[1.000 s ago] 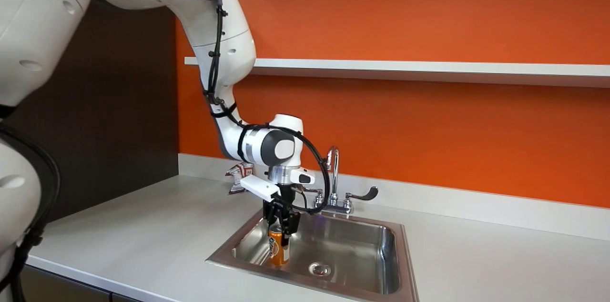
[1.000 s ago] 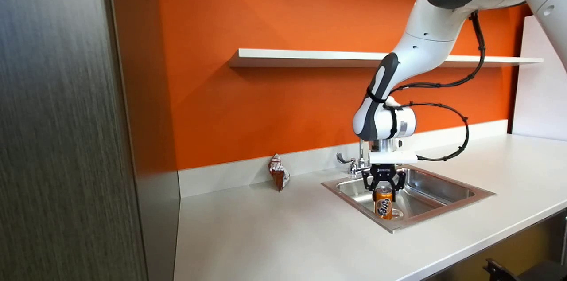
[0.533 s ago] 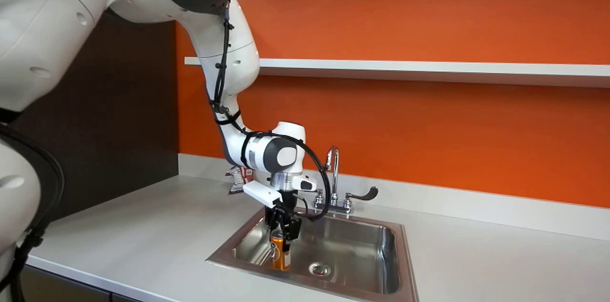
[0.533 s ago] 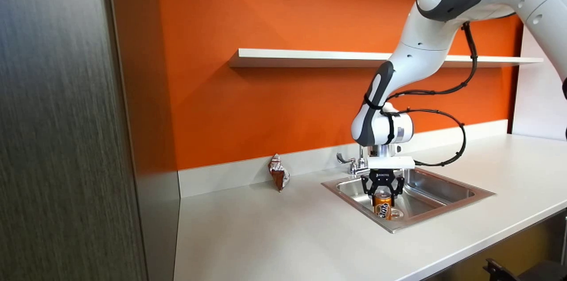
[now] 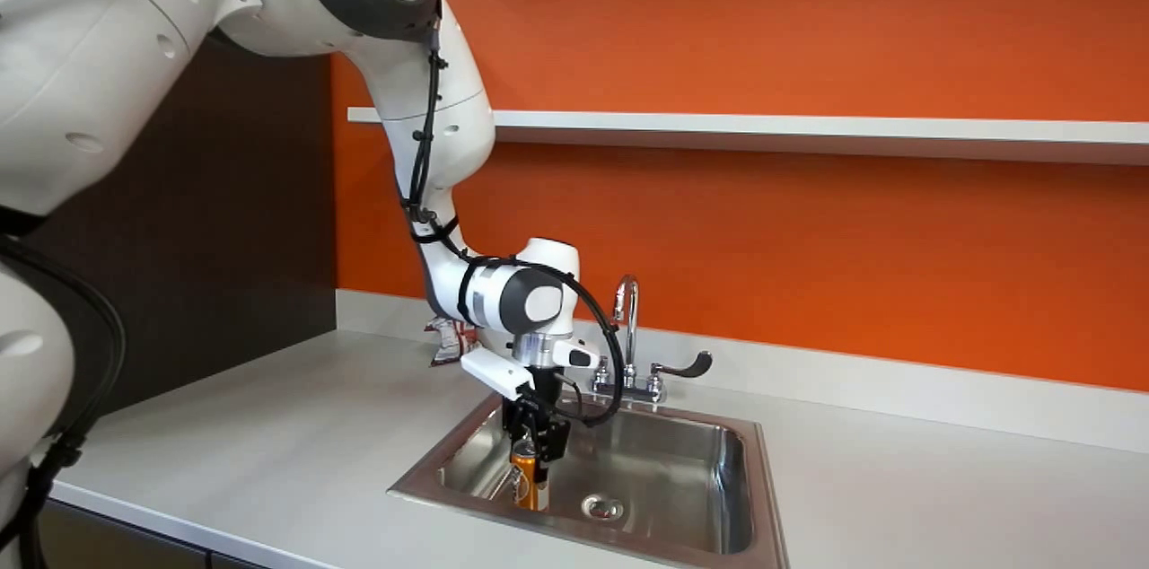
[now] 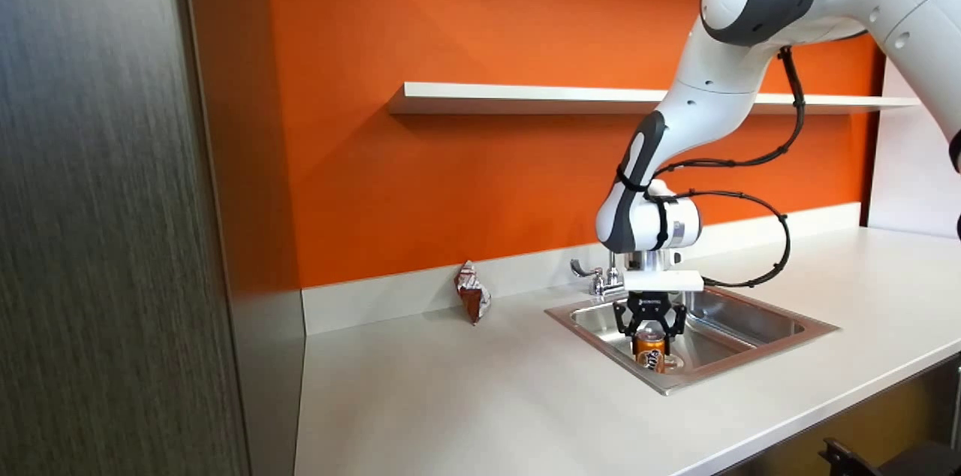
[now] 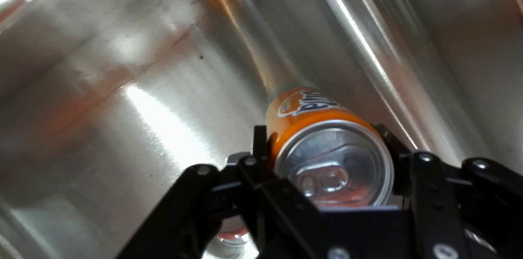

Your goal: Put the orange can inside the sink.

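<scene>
The orange can (image 5: 524, 481) is upright inside the stainless-steel sink (image 5: 767, 488), near its front-left corner in that exterior view. It also shows in an exterior view (image 6: 649, 357) and in the wrist view (image 7: 314, 103), with its silvery top facing the camera. My gripper (image 6: 651, 347) points straight down into the basin. In the wrist view its two black fingers (image 7: 322, 139) press on opposite sides of the can near the top. The can's base is low, at or just above the sink floor; I cannot tell which.
A chrome faucet (image 5: 630, 327) with two handles stands behind the sink. The round drain (image 5: 602, 508) is beside the can. A snack bag (image 6: 472, 292) stands on the counter against the backsplash. A white shelf (image 5: 808, 129) runs along the orange wall above.
The arm and gripper have moved down with the can, deeper into the sink. Over the last half second the motion is small.
</scene>
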You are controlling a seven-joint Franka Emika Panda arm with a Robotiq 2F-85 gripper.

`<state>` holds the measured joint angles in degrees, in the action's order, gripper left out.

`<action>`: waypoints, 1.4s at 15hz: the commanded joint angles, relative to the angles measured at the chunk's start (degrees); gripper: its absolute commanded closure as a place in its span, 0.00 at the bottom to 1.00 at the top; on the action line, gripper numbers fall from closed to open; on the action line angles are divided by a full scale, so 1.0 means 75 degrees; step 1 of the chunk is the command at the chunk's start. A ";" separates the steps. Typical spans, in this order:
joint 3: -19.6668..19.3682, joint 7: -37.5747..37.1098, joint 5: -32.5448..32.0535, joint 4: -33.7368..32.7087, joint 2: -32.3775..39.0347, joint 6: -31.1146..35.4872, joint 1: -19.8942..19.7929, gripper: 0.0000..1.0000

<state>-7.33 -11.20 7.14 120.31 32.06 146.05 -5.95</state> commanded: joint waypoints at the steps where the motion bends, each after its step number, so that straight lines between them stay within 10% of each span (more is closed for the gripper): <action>1: 0.0143 0.0191 0.0199 -0.0203 0.0065 -0.0175 -0.0203 0.62; 11: 0.0130 0.0146 0.0207 -0.0263 0.0180 -0.0245 -0.0180 0.62; 12: 0.0121 0.0133 0.0196 -0.0263 0.0182 -0.0260 -0.0170 0.12; 21: 0.0082 0.0071 0.0140 -0.0121 0.0046 -0.0262 -0.0100 0.00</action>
<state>-7.32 -11.18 7.57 119.62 33.20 145.73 -6.16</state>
